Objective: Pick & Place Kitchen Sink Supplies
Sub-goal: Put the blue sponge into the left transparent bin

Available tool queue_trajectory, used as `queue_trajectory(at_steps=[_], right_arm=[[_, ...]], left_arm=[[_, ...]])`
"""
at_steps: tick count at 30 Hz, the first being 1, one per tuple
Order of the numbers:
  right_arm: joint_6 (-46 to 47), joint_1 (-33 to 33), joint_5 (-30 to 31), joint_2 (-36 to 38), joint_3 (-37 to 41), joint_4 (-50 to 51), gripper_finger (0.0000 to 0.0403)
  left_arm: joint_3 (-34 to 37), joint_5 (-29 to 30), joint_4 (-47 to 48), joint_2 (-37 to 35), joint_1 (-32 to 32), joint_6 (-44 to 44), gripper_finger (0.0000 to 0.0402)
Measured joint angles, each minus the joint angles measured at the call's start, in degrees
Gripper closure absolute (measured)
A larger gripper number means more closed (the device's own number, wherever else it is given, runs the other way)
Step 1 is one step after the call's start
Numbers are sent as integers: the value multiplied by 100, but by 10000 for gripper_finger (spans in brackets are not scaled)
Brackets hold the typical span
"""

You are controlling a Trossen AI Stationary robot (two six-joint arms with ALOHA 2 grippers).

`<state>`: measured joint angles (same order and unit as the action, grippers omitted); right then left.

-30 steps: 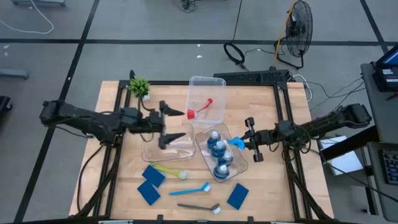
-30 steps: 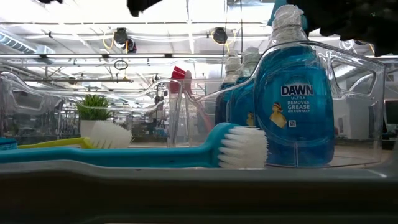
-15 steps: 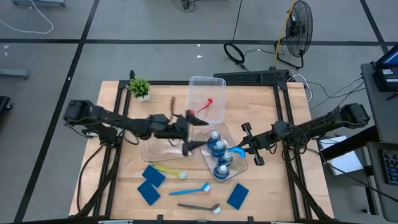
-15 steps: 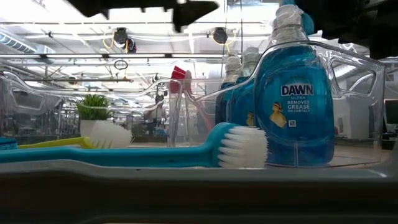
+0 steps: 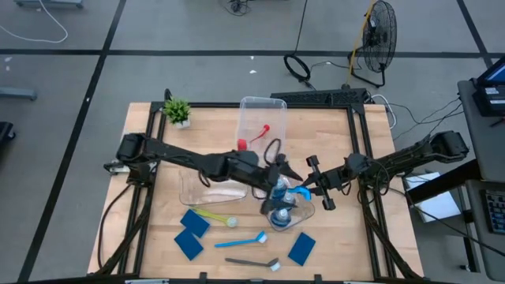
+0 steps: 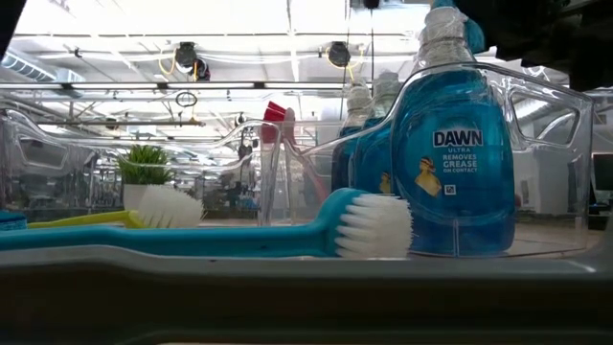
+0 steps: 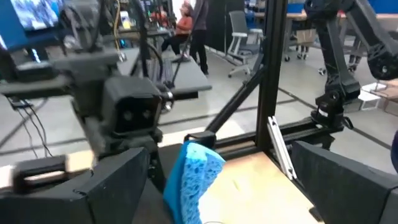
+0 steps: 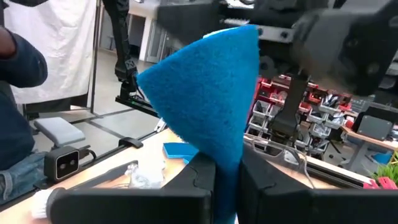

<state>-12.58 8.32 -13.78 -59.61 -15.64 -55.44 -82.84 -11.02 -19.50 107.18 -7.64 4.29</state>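
Note:
My right gripper (image 5: 306,188) reaches in from the table's right and is shut on a flat blue sponge (image 5: 298,189), above the right rim of the bin of blue-liquid bottles (image 5: 278,199). My left gripper (image 5: 278,172) stretches across from the left. It is open, and its fingers stand on either side of that sponge (image 7: 193,177); I see no touch. Three more sponges (image 5: 195,222) (image 5: 188,244) (image 5: 302,248) lie flat on the near table. The yellow-green (image 5: 215,214), light-blue (image 5: 241,239) and dark-grey (image 5: 251,263) brushes lie among them. The red brush (image 5: 254,139) lies in the far bin. My right gripper pinches the blue sponge between its two fingers (image 8: 199,180) at one narrow end (image 8: 227,158). It comes level from the table's right. The sponge is lifted clear and stands on edge, its free end (image 8: 211,81) sticking out past the fingertips toward my left gripper.
Three clear bins sit mid-table: the far one (image 5: 272,106), a left one (image 5: 189,189) and the bottle bin (image 5: 304,211). A small potted plant (image 5: 177,110) stands at the far left corner. The left arm lies across the left bin.
My left arm has swung from the table's left toward the right, passing over the left bin. Its open gripper has turned and now stands around the sponge that my right gripper holds. My right gripper has shifted slightly left and nearer, still shut on the sponge.

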Motion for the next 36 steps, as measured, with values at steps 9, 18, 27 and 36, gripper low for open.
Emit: queue_trajectory(at_steps=[9,18,27,36], right_arm=[[136,157,-4,0,-2,-50,385],[96,166,4,-56,-4,-154,385],[96,166,0,-239,-14,-308,385],[138,164,-3,-284,-40,-275,385]], left_arm=[[-357,-4,120,473,76,-117,5],[-362,-600,-248,590,173,-499,14],[-362,-421,-487,748,172,-563,162],[-360,-277,-581,757,191,-22,310]])
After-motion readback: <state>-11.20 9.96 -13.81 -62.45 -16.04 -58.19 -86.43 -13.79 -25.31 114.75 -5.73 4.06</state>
